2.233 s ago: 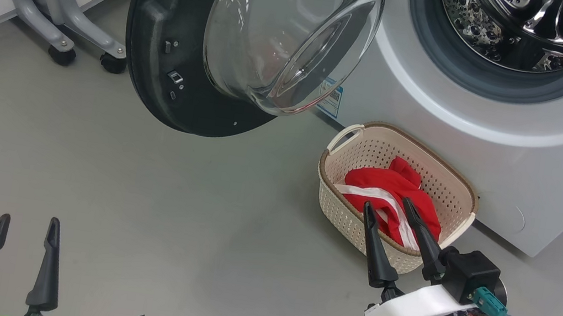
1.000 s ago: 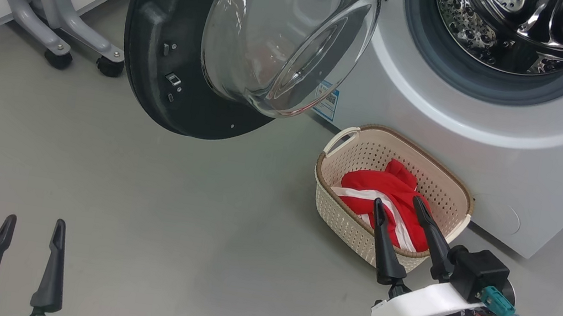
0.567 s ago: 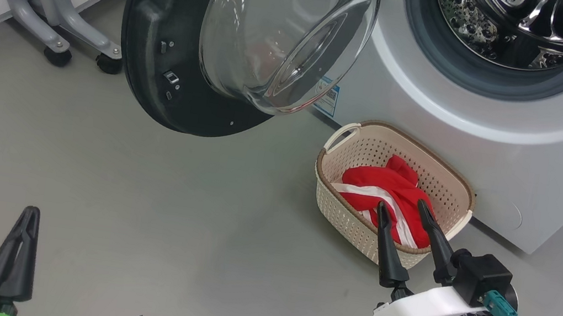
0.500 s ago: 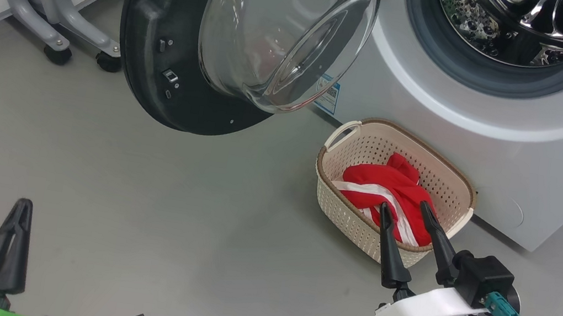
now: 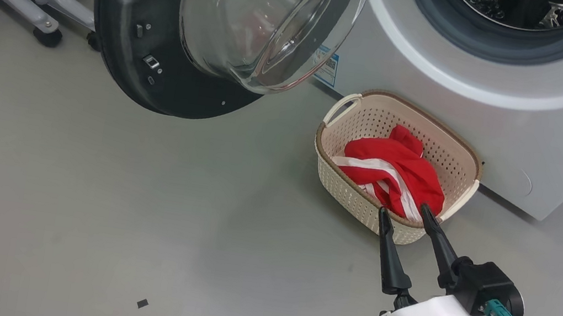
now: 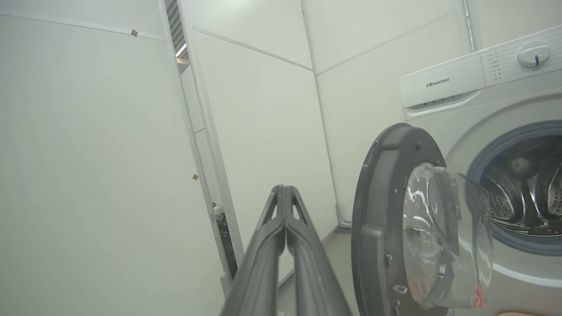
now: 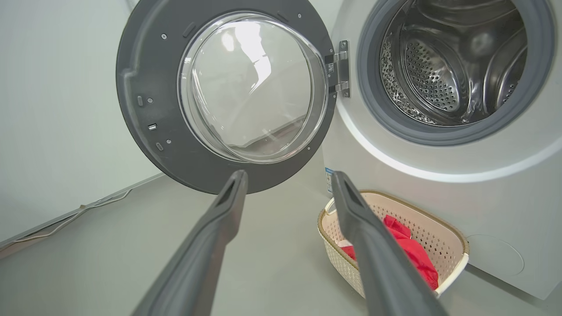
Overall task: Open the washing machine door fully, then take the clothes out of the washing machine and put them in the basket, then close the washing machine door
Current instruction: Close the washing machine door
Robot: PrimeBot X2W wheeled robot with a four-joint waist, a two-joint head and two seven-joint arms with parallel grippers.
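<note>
The washing machine (image 5: 488, 116) stands at the back right with its steel drum (image 7: 452, 66) bare inside. Its door (image 5: 120, 44) hangs open to the left, black rim and glass bowl facing me. On the floor in front sits the cream basket (image 5: 374, 133) with the red, white-striped clothes (image 5: 397, 167) lying in it. My right gripper (image 5: 403, 209) is open just in front of the basket's near rim, with nothing between its fingers. In the left wrist view my left gripper (image 6: 284, 189) is shut on nothing, raised and pointing at the wall left of the door (image 6: 377, 210).
A grey wheeled stand (image 5: 31, 3) is at the back left by the white wall. A small black scrap (image 5: 142, 303) lies on the grey floor. A thin cable (image 7: 88, 206) runs along the wall's foot.
My left gripper has shut and lifted out of the head view's lower left corner. The head camera has shifted, so the machine sits higher in the picture. The right gripper stays open by the basket.
</note>
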